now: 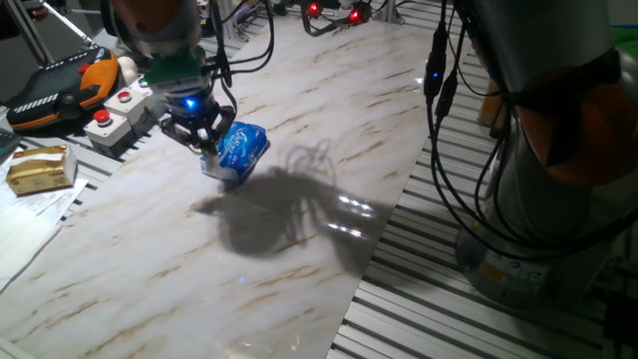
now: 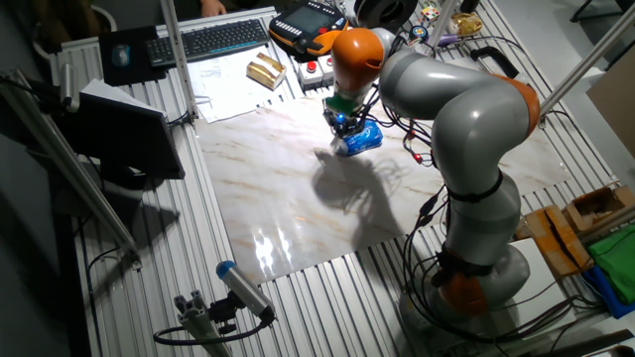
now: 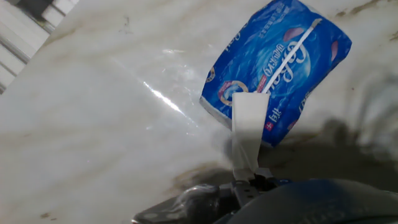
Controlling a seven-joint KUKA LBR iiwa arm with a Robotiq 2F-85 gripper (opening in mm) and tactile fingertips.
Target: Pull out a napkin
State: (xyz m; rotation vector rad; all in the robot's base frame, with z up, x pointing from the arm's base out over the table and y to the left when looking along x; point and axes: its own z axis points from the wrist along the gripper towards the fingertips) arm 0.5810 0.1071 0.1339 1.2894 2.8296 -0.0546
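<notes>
The blue-and-white tissue pack is lifted off the marble tabletop. It also shows in one fixed view and in the other fixed view. The napkin, a narrow white strip, runs from the pack's opening down to my fingertips. My gripper is shut on the napkin's lower end, at the near left end of the pack. The gripper shows in one fixed view and in the other fixed view, well above the tabletop. The fingertips are pale and partly blurred in the hand view.
An orange-and-black teach pendant, a button box and a yellowish box sit off the slab's left edge. A keyboard and paper sheets lie behind. The arm's base and cables stand at the right.
</notes>
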